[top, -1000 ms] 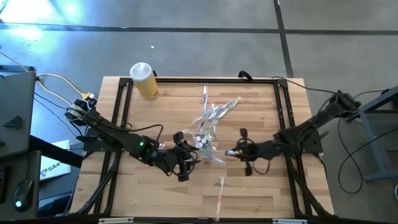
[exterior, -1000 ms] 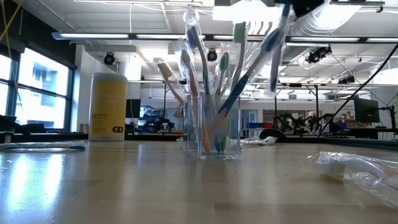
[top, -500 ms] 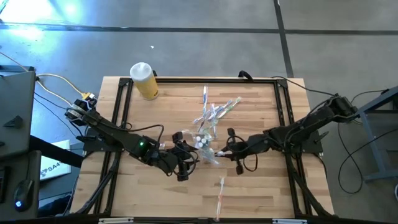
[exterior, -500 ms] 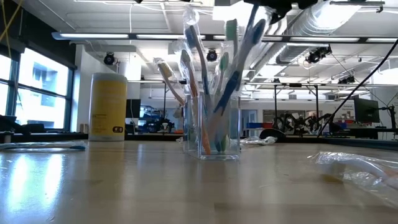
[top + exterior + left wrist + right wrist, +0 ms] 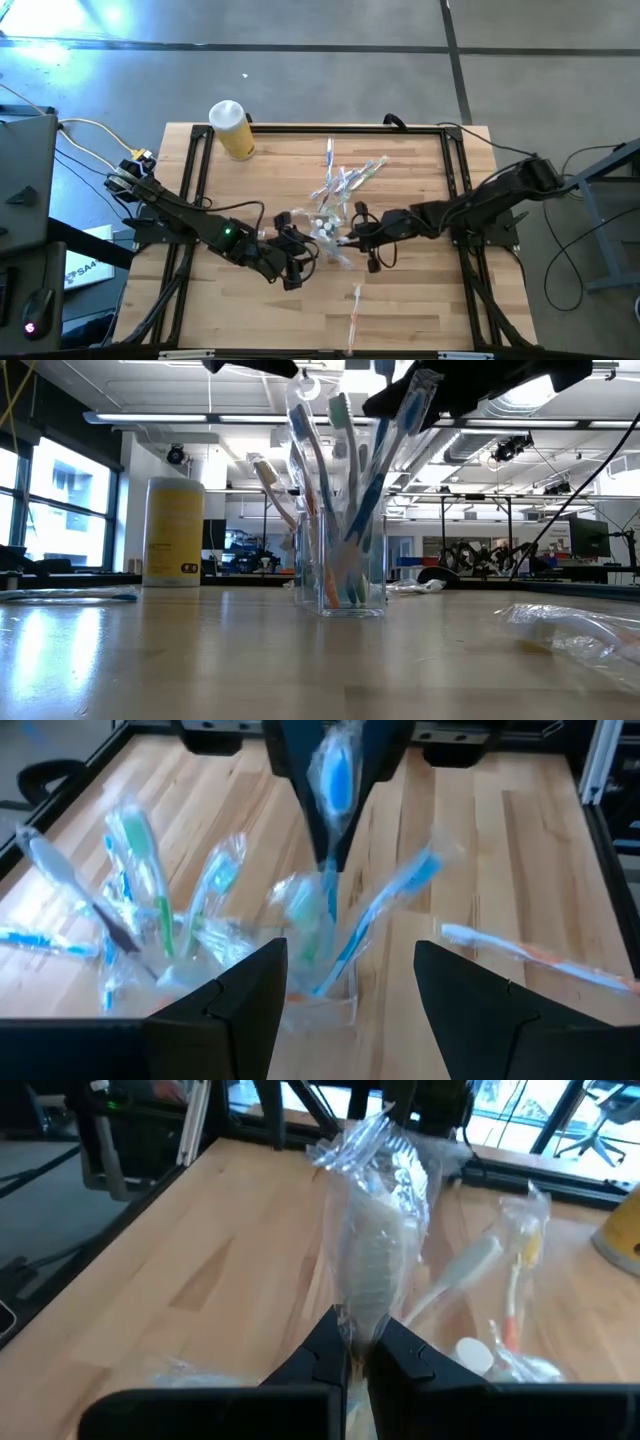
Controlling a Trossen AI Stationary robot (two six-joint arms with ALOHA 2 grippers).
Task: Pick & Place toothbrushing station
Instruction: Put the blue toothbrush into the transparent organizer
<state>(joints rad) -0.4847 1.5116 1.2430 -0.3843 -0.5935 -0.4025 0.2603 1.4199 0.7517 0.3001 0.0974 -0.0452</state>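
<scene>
The clear plastic cup (image 5: 350, 565) stands upright on the table's middle (image 5: 325, 232) with several wrapped toothbrushes (image 5: 300, 470) standing in it. My left gripper (image 5: 350, 1010) is open, high at the cup's near-left side (image 5: 290, 250). Its fingers are above the cup's rim, not around the cup. My right gripper (image 5: 347, 238) is above the cup's right side, shut on a blue wrapped toothbrush (image 5: 385, 470). My right gripper pinches the wrapped toothbrush near its upper end (image 5: 362, 1315) between its two fingers, through the clear wrapper. The fingers come from the table's right, slanting down. The head (image 5: 335, 780) sticks out past the fingers. The brush leans with its lower end inside the cup (image 5: 350, 550).
A yellow bottle with a white cap (image 5: 232, 128) stands at the far left corner. One wrapped toothbrush lies near the front edge (image 5: 353, 310), and another shows at the left in the low view (image 5: 70, 595). A crumpled clear wrapper (image 5: 570, 630) lies at the right there.
My right gripper has moved toward the table's left, up to the cup, still shut on the blue toothbrush. The brush's upper end has swung left with it and its lower end has come from the air right of the cup into the cup.
</scene>
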